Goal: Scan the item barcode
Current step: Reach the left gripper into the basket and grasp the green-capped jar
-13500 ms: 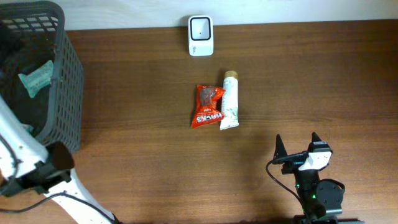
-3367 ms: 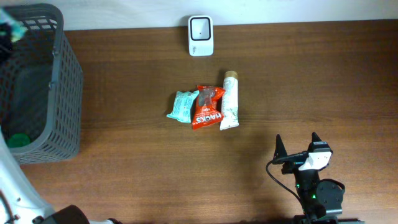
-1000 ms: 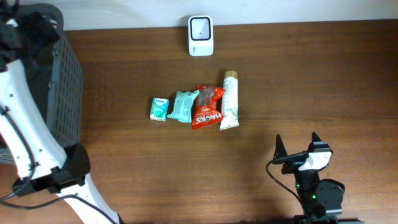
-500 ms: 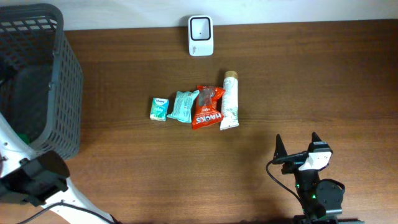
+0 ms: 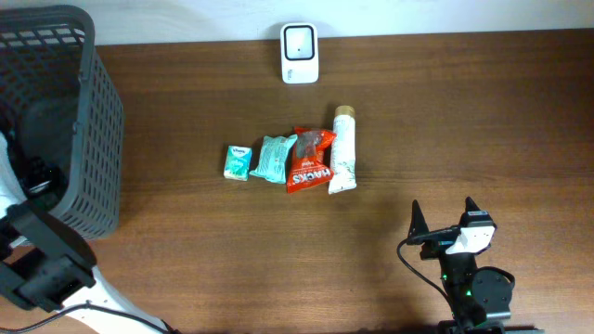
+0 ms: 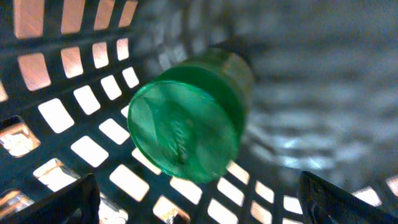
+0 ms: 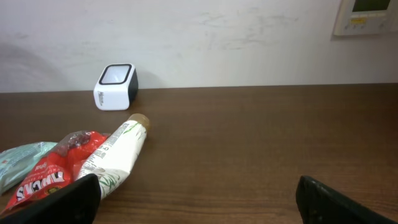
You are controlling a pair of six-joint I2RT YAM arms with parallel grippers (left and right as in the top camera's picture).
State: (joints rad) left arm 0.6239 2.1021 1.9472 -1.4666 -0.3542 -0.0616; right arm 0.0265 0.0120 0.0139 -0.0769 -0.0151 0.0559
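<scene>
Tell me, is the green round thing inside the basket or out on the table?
Inside. Left wrist view shows the green round thing with the basket mesh right behind it.

Dark wood-grain table (image 5: pixel 464 111), matt; grey plastic mesh basket (image 5: pixel 93 139); glossy red snack packet (image 5: pixel 309 162).

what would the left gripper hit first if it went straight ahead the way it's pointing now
Most likely the green container, seen end-on and nearly centred ahead of the open left gripper inside the basket. How far off it is can't be judged.
</scene>
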